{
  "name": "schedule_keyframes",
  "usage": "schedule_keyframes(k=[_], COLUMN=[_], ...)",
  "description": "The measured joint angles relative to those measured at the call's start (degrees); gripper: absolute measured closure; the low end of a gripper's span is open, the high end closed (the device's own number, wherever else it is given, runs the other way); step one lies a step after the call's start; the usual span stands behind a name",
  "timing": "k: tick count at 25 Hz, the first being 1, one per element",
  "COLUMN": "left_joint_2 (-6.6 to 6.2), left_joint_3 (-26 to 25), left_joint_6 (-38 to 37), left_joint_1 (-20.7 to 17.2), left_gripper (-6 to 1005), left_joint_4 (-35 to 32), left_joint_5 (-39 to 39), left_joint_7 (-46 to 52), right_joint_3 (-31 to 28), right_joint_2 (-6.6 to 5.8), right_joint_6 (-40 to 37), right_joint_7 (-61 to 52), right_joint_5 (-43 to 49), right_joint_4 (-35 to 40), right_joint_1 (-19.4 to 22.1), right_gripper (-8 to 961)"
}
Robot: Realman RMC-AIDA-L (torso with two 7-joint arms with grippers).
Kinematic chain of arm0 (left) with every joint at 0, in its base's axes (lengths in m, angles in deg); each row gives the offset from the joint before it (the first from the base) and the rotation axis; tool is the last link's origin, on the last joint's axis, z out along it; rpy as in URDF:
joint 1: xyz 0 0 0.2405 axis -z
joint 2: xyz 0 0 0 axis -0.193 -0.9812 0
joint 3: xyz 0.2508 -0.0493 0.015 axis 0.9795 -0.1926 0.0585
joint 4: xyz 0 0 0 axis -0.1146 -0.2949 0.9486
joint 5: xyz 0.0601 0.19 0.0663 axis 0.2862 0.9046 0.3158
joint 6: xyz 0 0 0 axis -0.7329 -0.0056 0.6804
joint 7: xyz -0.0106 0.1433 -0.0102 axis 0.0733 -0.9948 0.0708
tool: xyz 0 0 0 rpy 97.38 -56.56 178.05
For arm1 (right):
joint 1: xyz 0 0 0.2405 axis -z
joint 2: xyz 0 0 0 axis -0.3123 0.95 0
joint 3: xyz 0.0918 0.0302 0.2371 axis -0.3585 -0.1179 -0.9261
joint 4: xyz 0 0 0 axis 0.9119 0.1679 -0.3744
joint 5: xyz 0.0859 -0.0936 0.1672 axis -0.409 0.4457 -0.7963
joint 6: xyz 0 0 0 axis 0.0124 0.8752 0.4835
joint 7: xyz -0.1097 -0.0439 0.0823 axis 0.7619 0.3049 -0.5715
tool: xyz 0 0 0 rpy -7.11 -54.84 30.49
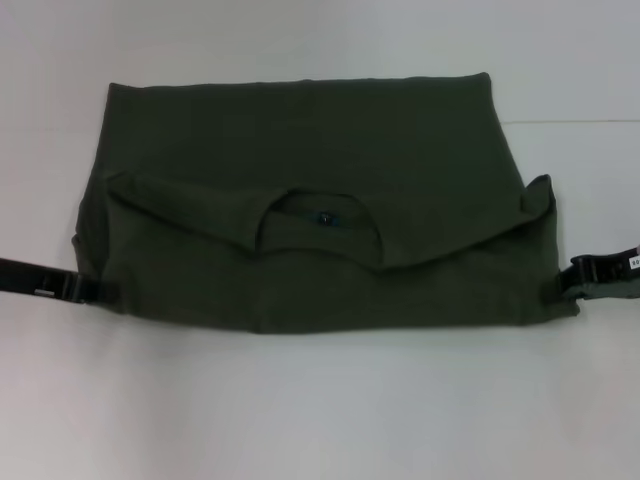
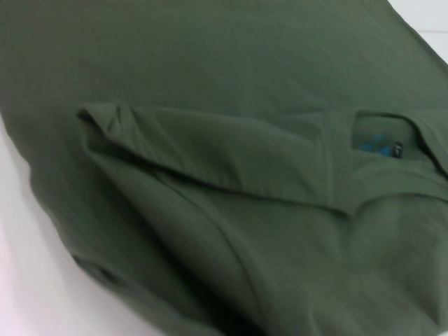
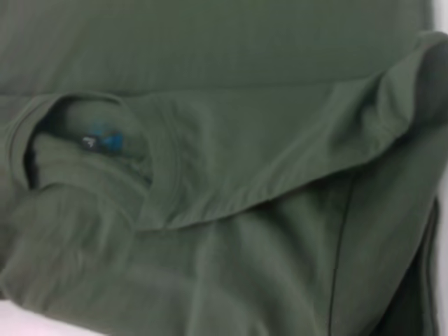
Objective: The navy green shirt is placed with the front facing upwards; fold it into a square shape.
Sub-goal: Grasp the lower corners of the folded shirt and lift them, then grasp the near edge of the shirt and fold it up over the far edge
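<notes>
The shirt (image 1: 320, 210) lay on the table (image 1: 320, 410), folded crosswise, collar (image 1: 320, 218) showing mid-cloth. My left gripper (image 1: 88, 290) and right gripper (image 1: 572, 285) sat at its near corners; I couldn't tell their grip. Next, I judged, another fold toward square.

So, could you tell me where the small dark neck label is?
In the head view, the neck label sits inside the collar, mid-shirt.

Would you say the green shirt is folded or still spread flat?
Folded: the navy green shirt lies doubled over itself, collar edge lying across its middle.
</notes>
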Motion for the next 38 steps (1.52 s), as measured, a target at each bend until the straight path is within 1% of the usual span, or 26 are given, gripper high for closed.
schedule_keyframes(k=[5,6,7,8,9,14,18,22,26,27,28,31,33,36,38], left_joint_2=[-1.21,-1.34,-1.58,-1.58,-1.7,-2.27,-3.09,-3.52,-3.75,-3.82,-3.77,-3.58,-3.63,-3.94,-4.25], left_joint_3=[0.0,0.0,0.0,0.0,0.0,-0.1,-0.1,0.0,0.7,2.2,2.5,4.1,4.5,3.9,2.3], left_joint_6=[-5.9,-6.9,-9.9,-9.9,-11.5,-19.9,-26.7,-33.1,-34.1,-34.8,-34.9,-35.4,-35.5,-35.6,-35.6], left_joint_1=[-0.9,-1.2,-1.9,-1.9,-2.3,-4.7,-5.8,-6.7,-6.9,-7.0,-7.0,-7.0,-6.9,-6.4,-5.9], left_gripper=[893,893,892,892,892,890,888,886,885,884,884,882,882,880,880], left_joint_4=[-0.9,-1.6,-2.9,-2.9,-3.4,-6.1,-5.8,-6.3,-6.3,-5.8,-5.8,-5.5,-5.4,-5.5,-5.7], left_joint_5=[0.2,0.2,0.2,0.2,0.2,0.2,0.2,0.2,0.4,1.8,2.1,3.1,3.3,3.3,3.0], left_joint_7=[1.1,1.3,1.7,1.7,1.7,1.7,0.3,-0.5,-0.5,-0.5,-0.5,-0.5,-0.4,-0.2,0.0], right_joint_3=[0.3,0.3,0.4,0.5,0.6,1.0,2.3,4.5,7.2,7.7,8.1,8.5,8.5,7.8,6.5], right_joint_2=[-0.41,-0.57,-0.76,-0.89,-0.95,-0.73,-0.55,-0.52,-0.51,-0.49,-0.44,-0.37,-0.54,-0.91,-1.05], right_joint_6=[-6.5,-8.1,-9.5,-11.0,-11.8,-16.7,-19.5,-22.4,-24.7,-25.1,-25.8,-27.1,-27.4,-27.4,-27.4], right_joint_7=[1.3,1.6,1.9,2.1,2.3,4.9,7.0,8.3,9.1,9.2,9.3,9.6,9.7,9.7,9.7], right_joint_5=[0.3,0.4,0.6,1.1,1.5,4.4,6.7,7.2,7.3,7.3,7.3,7.3,7.3,7.2,7.2], right_joint_4=[2.1,2.4,2.5,2.6,2.6,2.6,2.5,2.6,2.7,2.7,2.7,2.7,2.7,2.8,3.4], right_joint_1=[0.6,0.8,0.9,1.0,1.0,1.1,1.1,1.1,1.1,1.1,1.0,1.0,1.1,1.1,1.2], right_gripper=[914,914,914,914,914,914,914,914,914,914,914,914,914,914,914])
